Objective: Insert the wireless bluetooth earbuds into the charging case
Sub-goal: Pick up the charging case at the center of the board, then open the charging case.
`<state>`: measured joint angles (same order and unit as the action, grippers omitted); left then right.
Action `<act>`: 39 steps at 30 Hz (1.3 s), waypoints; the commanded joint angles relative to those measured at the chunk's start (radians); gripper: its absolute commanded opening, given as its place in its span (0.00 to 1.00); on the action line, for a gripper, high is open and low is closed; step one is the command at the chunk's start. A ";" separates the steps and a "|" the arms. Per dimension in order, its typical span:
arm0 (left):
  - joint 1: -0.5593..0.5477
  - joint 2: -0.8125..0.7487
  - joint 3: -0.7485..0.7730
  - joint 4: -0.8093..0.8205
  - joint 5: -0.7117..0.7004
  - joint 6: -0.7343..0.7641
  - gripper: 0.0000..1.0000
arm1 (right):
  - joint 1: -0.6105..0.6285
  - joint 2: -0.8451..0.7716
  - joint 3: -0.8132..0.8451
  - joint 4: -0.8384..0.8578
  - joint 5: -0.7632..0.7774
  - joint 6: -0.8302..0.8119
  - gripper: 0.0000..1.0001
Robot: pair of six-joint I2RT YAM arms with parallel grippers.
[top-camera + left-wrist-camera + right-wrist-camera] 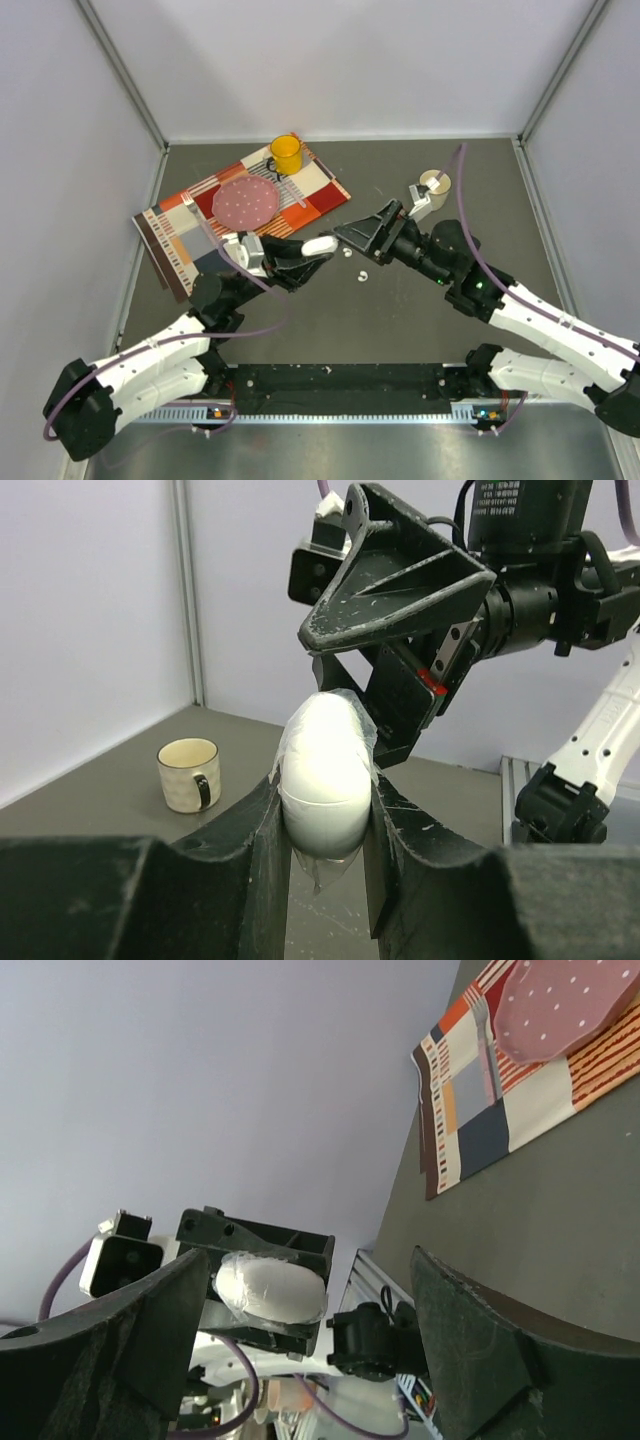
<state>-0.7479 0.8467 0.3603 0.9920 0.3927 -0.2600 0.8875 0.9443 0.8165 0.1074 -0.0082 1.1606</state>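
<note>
My left gripper point(312, 250) is shut on a white oval charging case point(320, 244) wrapped in clear film, held closed above the table. In the left wrist view the case point(325, 770) sits upright between my left fingers point(250, 850). My right gripper point(346, 236) is open and empty, its tips just right of the case; it fills the upper left wrist view point(400, 590). The right wrist view shows the case point(270, 1290) beyond the open right gripper point(315, 1270). Two tiny white earbuds point(346, 253) point(362, 275) lie on the table below the grippers.
A patchwork placemat point(320, 185) at the back left carries a pink dotted plate point(245, 201), a fork point(190, 208) and a yellow mug point(286, 154). A cream mug point(433, 186) stands at the back right, also in the left wrist view point(189, 774). Grey walls enclose the table.
</note>
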 commanded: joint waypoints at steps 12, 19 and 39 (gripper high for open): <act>0.013 0.015 0.074 -0.075 0.058 0.007 0.00 | -0.002 0.076 0.075 0.037 -0.234 -0.056 0.71; 0.038 0.012 -0.004 0.081 0.058 -0.058 0.00 | -0.002 -0.044 0.104 -0.106 -0.058 -0.432 0.80; 0.044 0.086 -0.055 0.341 0.126 -0.108 0.00 | 0.013 0.085 0.257 -0.255 -0.251 -0.756 0.78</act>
<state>-0.7074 0.9405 0.2714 1.2697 0.4835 -0.3614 0.8898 1.0084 1.0023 -0.1543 -0.2306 0.4469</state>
